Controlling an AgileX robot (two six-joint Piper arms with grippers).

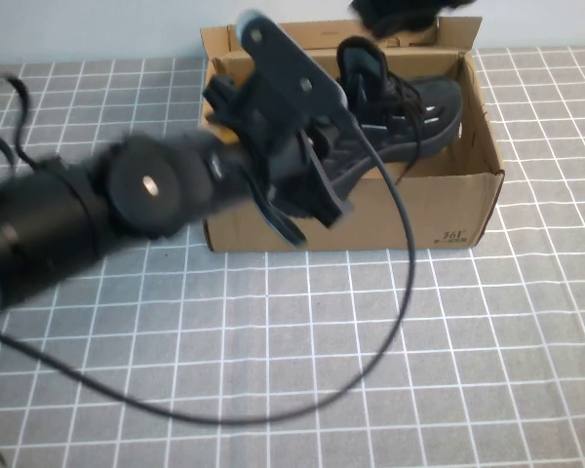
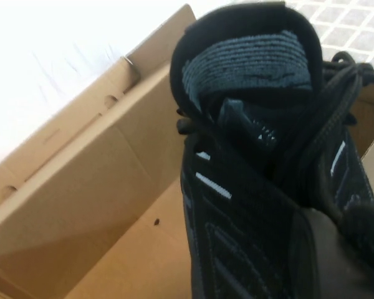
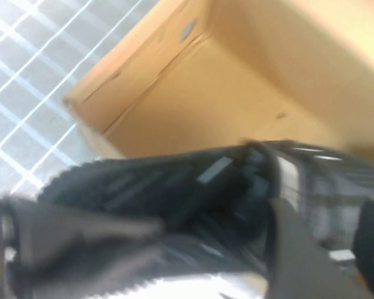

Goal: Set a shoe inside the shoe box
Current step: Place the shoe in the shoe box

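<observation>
Shoe (image 1: pixel 409 122) is up above the box (image 1: pixel 448 200), toe toward the robot's right; left pincer (image 1: pixel 312 185) hangs over its heel end, grip state unclear; right pincer (image 1: pixel 400 15) at the far edge, can't tell either; box rests on the bench (image 1: pixel 273 341).

High view: raised on the robot's own side, angled down at the gridded worktop (image 1: pixel 273 361) and the shoe box (image 1: pixel 448 210).
Left wrist view: very near, facing into the shoe box (image 2: pixel 100 187) along the shoe (image 2: pixel 249 205).
Right wrist view: equally near, over the shoe (image 3: pixel 193 193) toward a box corner.
Shared: all 3 views show the shoe above the box.
</observation>
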